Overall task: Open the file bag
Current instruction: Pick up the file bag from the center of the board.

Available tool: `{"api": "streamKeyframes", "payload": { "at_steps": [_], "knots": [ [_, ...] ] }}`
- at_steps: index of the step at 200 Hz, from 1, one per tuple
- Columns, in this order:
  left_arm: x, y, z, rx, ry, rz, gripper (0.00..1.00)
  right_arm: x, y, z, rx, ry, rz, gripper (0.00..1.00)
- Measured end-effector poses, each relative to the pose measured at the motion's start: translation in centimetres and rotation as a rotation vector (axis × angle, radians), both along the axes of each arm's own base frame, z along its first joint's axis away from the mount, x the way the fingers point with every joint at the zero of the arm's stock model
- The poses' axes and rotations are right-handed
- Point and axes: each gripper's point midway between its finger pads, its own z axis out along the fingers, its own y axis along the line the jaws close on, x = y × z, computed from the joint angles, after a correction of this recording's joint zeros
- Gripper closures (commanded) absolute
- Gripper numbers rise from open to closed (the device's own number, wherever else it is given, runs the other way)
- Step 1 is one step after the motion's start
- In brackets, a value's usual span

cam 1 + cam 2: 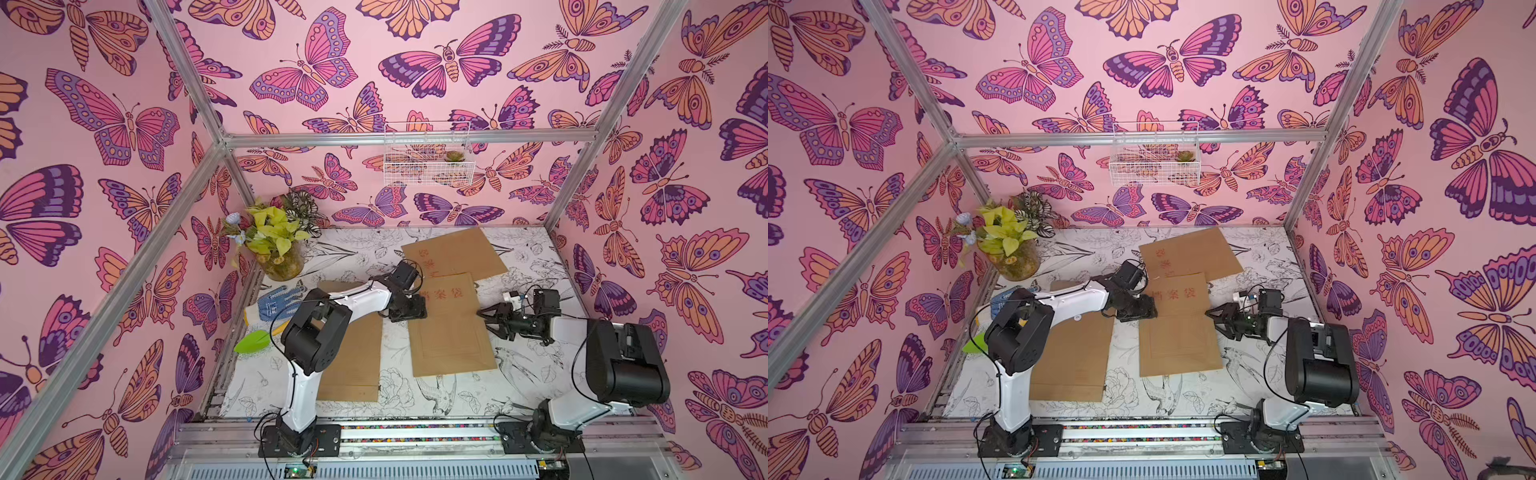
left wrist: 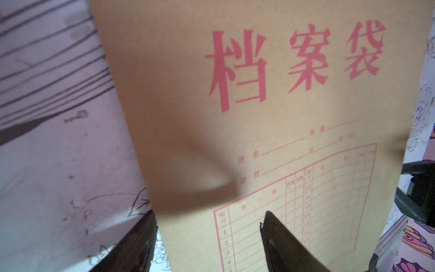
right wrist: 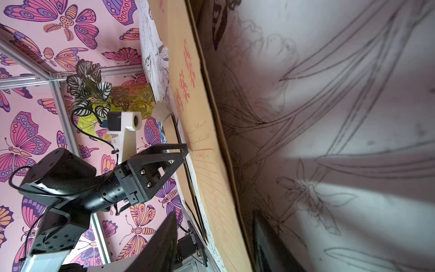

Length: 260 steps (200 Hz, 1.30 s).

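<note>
Left gripper [image 2: 208, 217] gapes, grasping nothing, arm reaching forward with wrist pitched down over the left edge of the file bag [image 1: 451, 345] on the table [image 1: 395, 353]; right gripper [image 3: 215, 213], arm low, pointing left, gapes too, and only its wrist view shows the bag's right edge between its fingers [image 3: 164, 240], unclamped.

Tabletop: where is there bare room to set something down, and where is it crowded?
Bare: the front strip between the middle file bag and the rail; the lane between that bag and the left file bag; the far patch between vase and far file bag. Crowded: the left edge, with glove and green leaf.
</note>
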Motion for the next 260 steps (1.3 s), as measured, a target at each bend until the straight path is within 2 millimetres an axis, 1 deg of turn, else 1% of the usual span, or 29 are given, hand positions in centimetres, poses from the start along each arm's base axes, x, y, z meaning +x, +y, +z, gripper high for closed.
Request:
{"api": "streamKeyframes", "payload": {
  "at_steps": [30, 42, 82, 98, 123, 135, 144, 156, 161, 168, 176, 198, 212, 226, 236, 247, 260],
  "knots": [
    [0.2, -0.3, 0.0, -0.009, -0.005, -0.012, 0.28, -0.3, 0.1, -0.1, 0.002, 0.012, 0.007, 0.59],
    [0.2, -0.3, 0.0, -0.008, -0.007, -0.017, 0.28, -0.5, 0.2, -0.3, 0.001, 0.02, 0.014, 0.64],
    [0.2, -0.4, 0.1, -0.008, -0.011, -0.025, 0.28, -1.4, 0.2, -0.7, -0.026, 0.047, 0.033, 0.86],
    [0.2, -0.3, 0.2, -0.007, -0.015, -0.026, 0.28, -1.8, 0.1, 0.0, -0.057, 0.03, 0.043, 1.0],
    [0.1, 0.2, 0.3, 0.015, -0.027, -0.027, 0.27, -1.9, 0.0, 1.8, -0.092, -0.026, 0.052, 1.0],
    [-0.2, 0.7, 1.0, 0.031, -0.04, -0.029, 0.26, -2.1, -0.1, 2.6, -0.104, -0.05, 0.052, 1.0],
    [-0.2, 1.1, 2.2, 0.034, -0.064, -0.03, 0.26, -2.2, -0.1, 3.2, -0.11, -0.067, 0.049, 1.0],
    [0.0, 1.3, 4.7, 0.024, -0.123, -0.033, 0.25, -2.4, -0.2, 4.2, -0.126, -0.093, 0.04, 1.0],
    [0.2, 1.4, 6.0, 0.018, -0.16, -0.035, 0.23, -2.4, -0.3, 4.7, -0.132, -0.103, 0.031, 1.0],
    [0.3, 1.5, 8.0, 0.009, -0.211, -0.039, 0.19, -2.5, -0.4, 5.6, -0.144, -0.125, 0.017, 1.0],
    [0.4, 1.5, 10.4, -0.004, -0.27, -0.043, 0.17, -2.5, -0.6, 6.6, -0.155, -0.155, -0.003, 1.0],
    [0.0, 0.9, 16.7, -0.029, -0.443, -0.084, 0.16, -2.4, -1.1, 10.1, -0.171, -0.24, -0.084, 1.0],
    [-0.8, -0.1, 19.9, -0.041, -0.54, -0.128, 0.15, -2.4, -1.2, 11.7, -0.168, -0.266, -0.136, 1.0],
    [-2.1, -1.5, 22.3, -0.043, -0.622, -0.187, 0.14, -2.4, -1.3, 13.0, -0.161, -0.282, -0.187, 1.0],
    [-3.2, -2.8, 23.4, -0.04, -0.671, -0.234, 0.14, -2.4, -1.3, 13.8, -0.156, -0.289, -0.222, 1.0],
    [-4.7, -4.3, 24.2, -0.035, -0.717, -0.297, 0.14, -2.4, -1.4, 14.6, -0.15, -0.294, -0.262, 1.0],
    [-6.6, -5.9, 24.8, -0.023, -0.761, -0.37, 0.14, -2.3, -1.7, 15.6, -0.139, -0.295, -0.317, 1.0]
  ]
}}
